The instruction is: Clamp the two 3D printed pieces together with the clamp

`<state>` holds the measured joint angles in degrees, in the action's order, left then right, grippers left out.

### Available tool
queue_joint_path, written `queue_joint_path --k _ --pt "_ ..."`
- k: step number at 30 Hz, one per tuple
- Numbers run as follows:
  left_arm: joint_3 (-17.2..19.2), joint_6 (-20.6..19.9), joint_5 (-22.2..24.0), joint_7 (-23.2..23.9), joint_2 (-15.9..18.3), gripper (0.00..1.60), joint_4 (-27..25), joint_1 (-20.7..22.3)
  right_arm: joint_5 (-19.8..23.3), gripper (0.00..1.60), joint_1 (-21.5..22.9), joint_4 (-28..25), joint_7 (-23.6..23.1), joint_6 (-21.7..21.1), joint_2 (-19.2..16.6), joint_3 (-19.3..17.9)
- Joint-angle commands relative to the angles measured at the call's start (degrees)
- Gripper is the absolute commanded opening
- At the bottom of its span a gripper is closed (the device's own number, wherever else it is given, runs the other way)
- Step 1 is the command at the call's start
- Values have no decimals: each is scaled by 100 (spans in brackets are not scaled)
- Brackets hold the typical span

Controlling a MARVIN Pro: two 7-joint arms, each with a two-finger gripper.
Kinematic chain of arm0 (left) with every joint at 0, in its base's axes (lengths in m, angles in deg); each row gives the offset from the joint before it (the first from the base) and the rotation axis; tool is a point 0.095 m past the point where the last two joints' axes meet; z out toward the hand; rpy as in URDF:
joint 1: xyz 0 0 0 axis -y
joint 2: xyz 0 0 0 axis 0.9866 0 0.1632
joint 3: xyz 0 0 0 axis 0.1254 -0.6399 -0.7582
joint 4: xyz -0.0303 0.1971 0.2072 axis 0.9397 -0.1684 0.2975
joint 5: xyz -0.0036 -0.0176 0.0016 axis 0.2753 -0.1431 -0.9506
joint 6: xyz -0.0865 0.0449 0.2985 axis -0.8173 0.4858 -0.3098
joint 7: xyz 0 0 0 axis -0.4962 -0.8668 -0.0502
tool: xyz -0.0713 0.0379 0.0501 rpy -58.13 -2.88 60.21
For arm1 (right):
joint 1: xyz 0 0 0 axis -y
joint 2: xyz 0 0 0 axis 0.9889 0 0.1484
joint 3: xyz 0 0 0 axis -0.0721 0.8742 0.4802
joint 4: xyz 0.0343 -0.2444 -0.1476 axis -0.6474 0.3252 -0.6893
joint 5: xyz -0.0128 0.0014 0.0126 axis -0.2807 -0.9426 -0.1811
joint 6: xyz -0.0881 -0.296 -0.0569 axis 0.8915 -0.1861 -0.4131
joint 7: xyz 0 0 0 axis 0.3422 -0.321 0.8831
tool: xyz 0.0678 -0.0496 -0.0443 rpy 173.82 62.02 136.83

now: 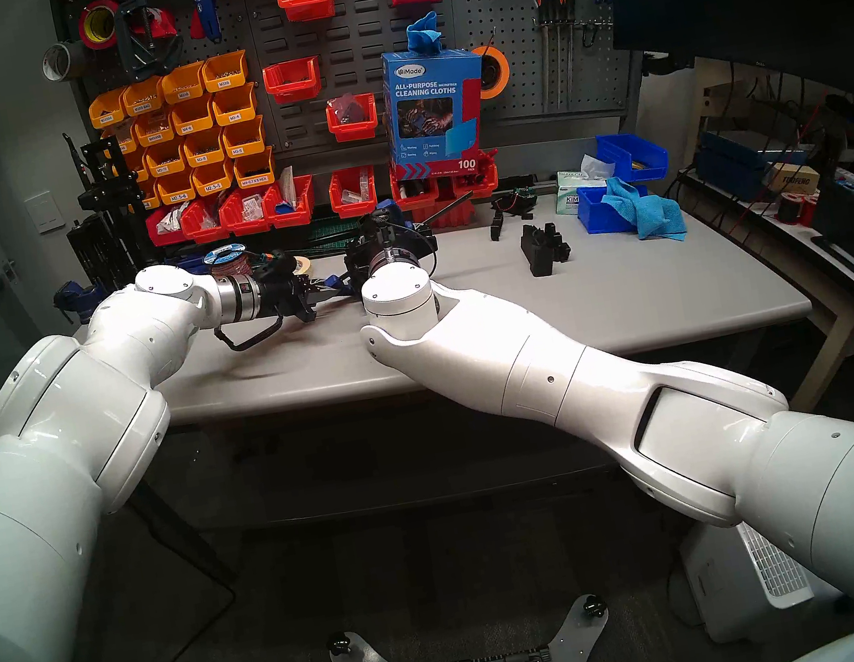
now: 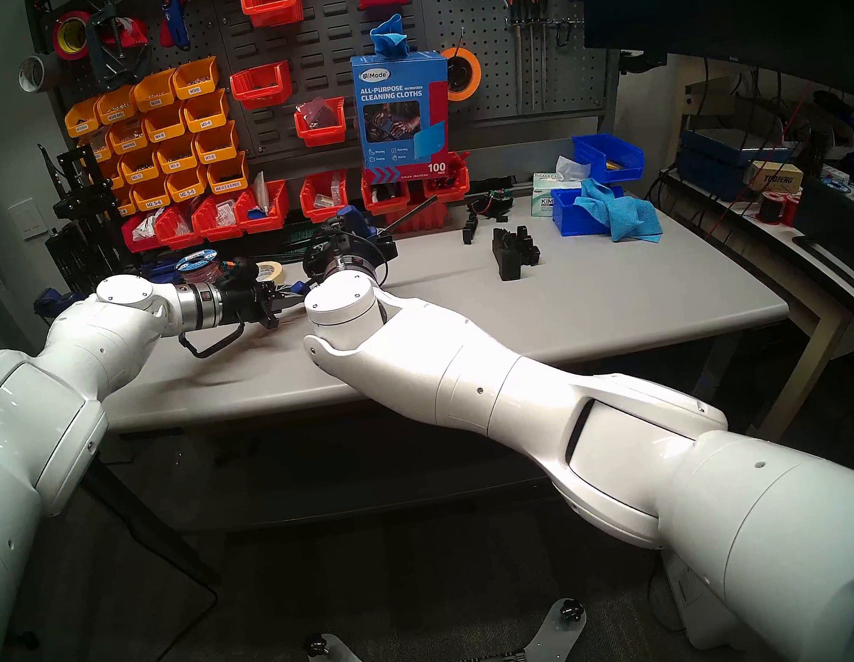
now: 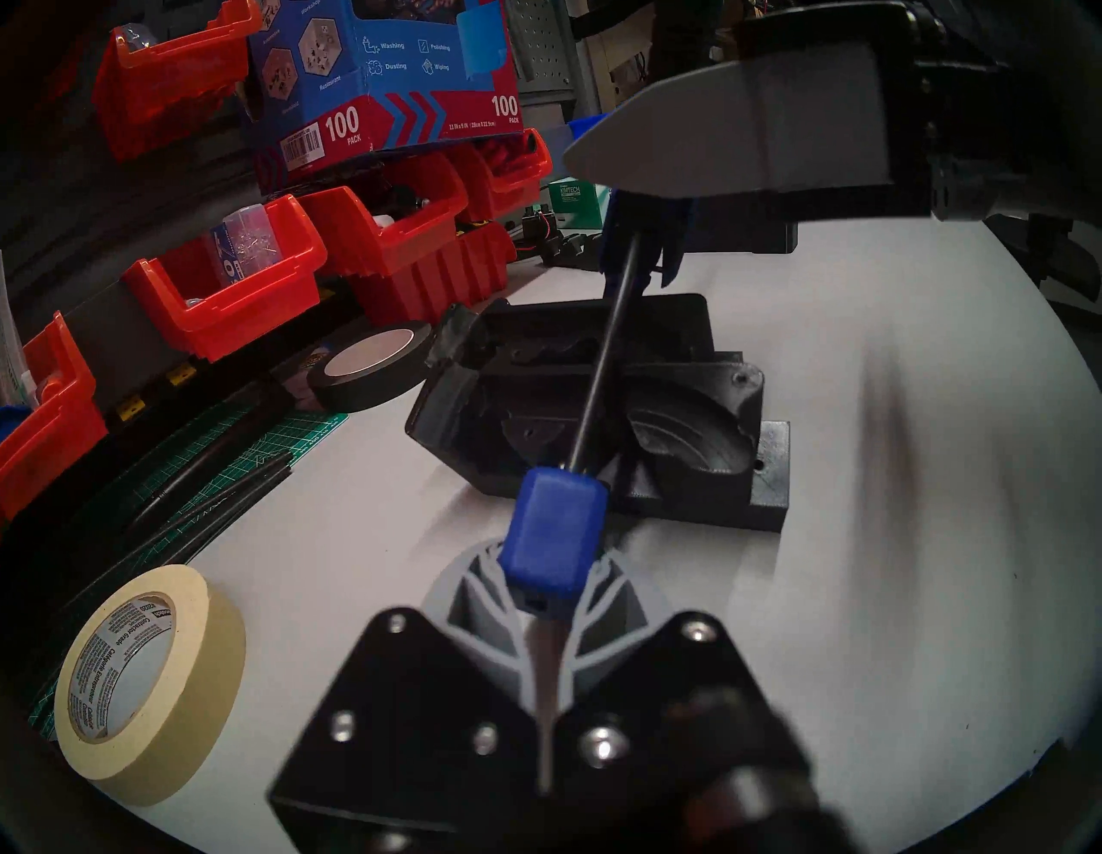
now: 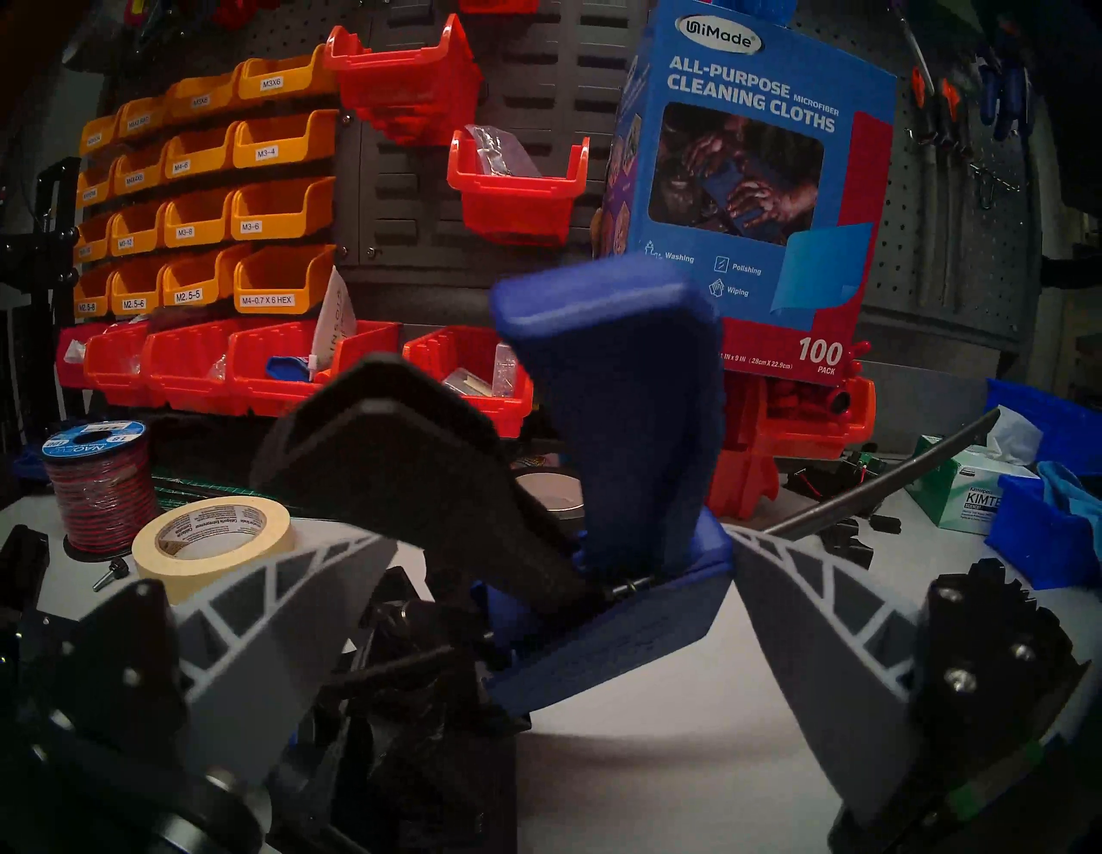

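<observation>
Pegboard of bins behind grey table; my left gripper pinches the clamp end, right gripper spread wide around its handle

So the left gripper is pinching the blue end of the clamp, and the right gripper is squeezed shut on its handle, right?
Not quite. The right gripper is open. In the right wrist view its fingers stand wide apart, one on each side of the handle of the clamp. The left gripper does pinch the blue end.
</observation>
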<state>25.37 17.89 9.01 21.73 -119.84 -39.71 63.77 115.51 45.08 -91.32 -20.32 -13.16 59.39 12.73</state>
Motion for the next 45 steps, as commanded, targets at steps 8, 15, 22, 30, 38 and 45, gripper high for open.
queue_joint_path --k 8,15,22,30,38,45 --pt "-32 -16 -9 83 -263 0 -106 68 279 160 -41 -187 -46 -172 143 -63" --pt "-62 -12 -14 77 -273 0 -101 68 220 160 105 -302 25 -191 25 -90" --pt "-103 -7 -7 75 -275 0 -104 69 187 160 309 -581 116 -212 -156 -211" --pt "-138 16 6 124 -296 0 -114 74 253 160 324 -954 126 -428 -286 -343" --pt "-168 37 10 191 -338 0 -106 78 331 160 192 -1223 176 -629 -393 -397" --pt "-196 57 8 236 -349 0 -96 79 401 160 151 -1327 226 -737 -434 -423"
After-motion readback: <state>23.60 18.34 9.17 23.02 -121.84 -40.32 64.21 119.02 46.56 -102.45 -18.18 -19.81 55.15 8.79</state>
